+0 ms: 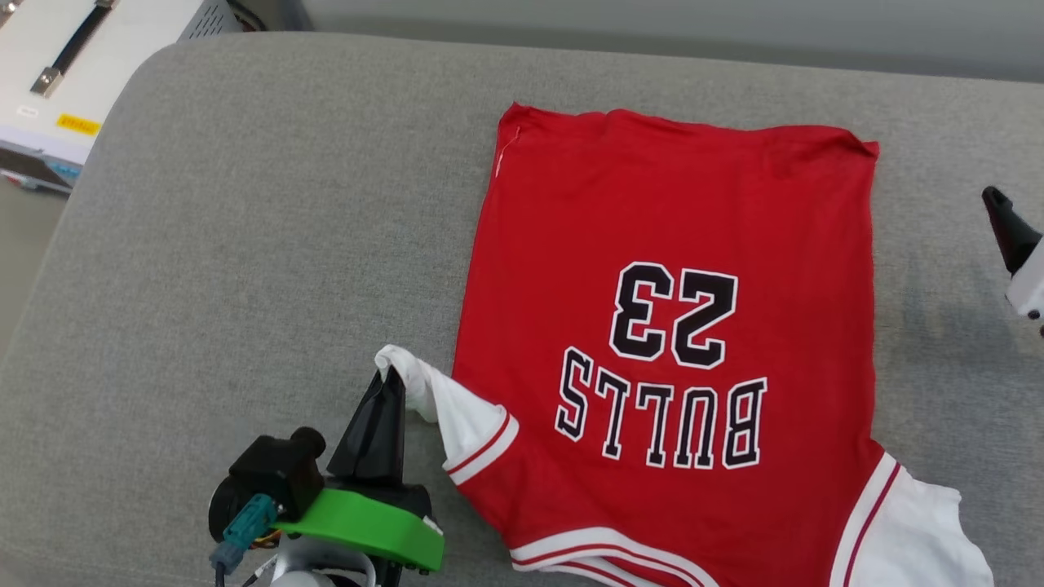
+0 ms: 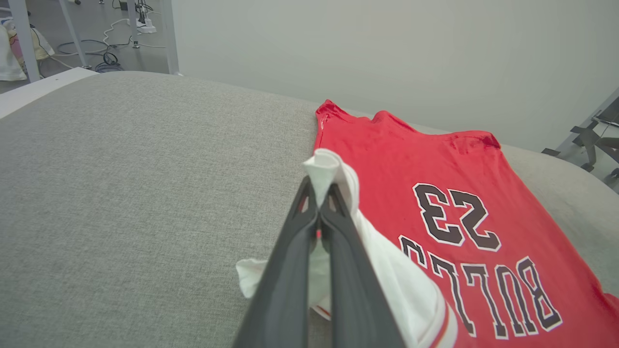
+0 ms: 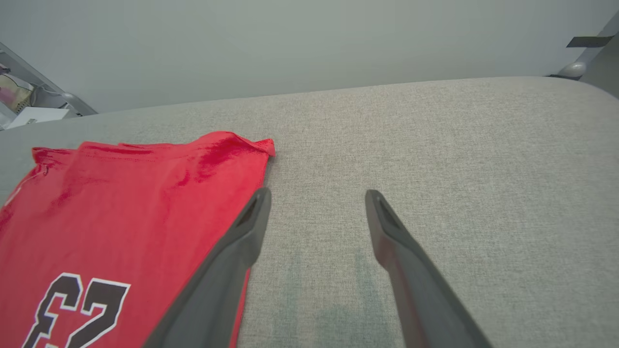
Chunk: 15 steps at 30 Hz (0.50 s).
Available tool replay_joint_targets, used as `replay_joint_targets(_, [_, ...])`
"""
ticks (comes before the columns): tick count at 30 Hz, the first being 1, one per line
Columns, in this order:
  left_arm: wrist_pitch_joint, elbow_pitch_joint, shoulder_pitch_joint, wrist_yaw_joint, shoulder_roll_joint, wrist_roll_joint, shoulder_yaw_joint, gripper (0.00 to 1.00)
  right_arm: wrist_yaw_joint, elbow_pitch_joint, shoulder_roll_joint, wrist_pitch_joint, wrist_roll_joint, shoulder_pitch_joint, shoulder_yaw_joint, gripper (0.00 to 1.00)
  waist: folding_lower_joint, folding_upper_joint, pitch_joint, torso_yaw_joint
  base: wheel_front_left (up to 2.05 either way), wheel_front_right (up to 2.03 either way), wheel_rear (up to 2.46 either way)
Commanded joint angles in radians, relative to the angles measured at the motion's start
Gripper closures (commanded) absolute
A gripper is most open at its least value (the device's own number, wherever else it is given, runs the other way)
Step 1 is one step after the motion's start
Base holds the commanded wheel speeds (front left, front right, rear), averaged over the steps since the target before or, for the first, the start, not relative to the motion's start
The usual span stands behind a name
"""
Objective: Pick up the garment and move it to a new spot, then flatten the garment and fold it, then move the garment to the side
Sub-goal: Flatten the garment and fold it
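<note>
The left gripper has its jaws clamped on the garment's white sleeve. The right gripper, jaws spread and empty, hangs just beside its red edge over the bench.

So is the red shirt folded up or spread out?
Spread out: the shirt lies flat on the grey cushion; the left claw pinches one sleeve.
</note>
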Motion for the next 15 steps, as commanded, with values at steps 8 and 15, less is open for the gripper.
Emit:
replay_joint_targets(8, [-0.032, -0.012, -0.092, -0.023, -0.039, 0.039, -0.03, 1.0, -0.001, 0.219, -0.067, 0.158, 0.001, -0.278, 0.108, 0.0, 0.0, 0.0, 0.189, 0.135, 0.0, 0.0, 0.0])
replay_joint_targets(15, [-0.045, -0.004, -0.127, -0.04, -0.063, 0.047, -0.04, 1.0, -0.001, 0.336, -0.088, 0.23, -0.003, -0.411, 0.172, 0.0, 0.0, 0.0, 0.248, 0.167, 0.0, 0.0, 0.0])
